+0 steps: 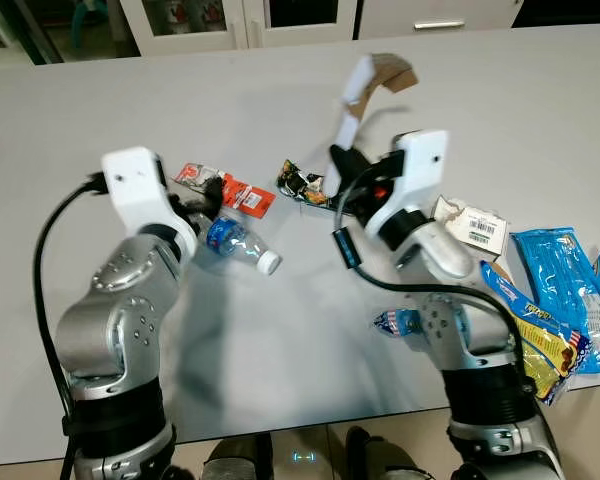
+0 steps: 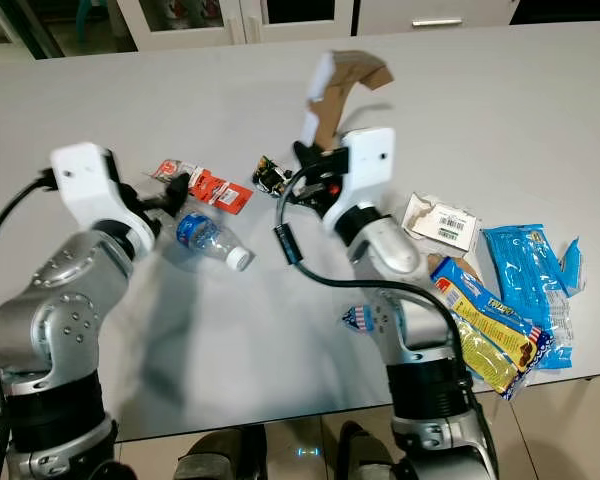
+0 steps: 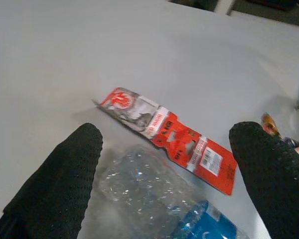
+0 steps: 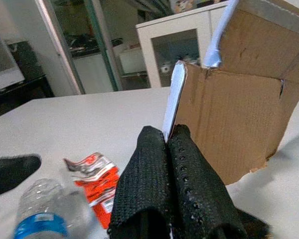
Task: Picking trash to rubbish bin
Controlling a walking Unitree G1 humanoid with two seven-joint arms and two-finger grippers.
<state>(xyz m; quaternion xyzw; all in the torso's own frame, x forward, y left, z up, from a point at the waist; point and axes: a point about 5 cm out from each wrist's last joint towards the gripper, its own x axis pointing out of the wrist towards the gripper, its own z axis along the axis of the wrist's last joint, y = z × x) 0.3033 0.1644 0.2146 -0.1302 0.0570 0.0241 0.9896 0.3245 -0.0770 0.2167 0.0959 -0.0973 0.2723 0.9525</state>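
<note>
Right gripper [image 4: 169, 144] clamped on cardboard scrap [image 1: 378, 80] lifted above the table [image 1: 280, 330]; left gripper [image 3: 164, 164] spread over the bottle [image 1: 235, 244]; red wrapper [image 1: 235, 190] and right-side packets [image 1: 555, 290] remain uncollected.
</note>
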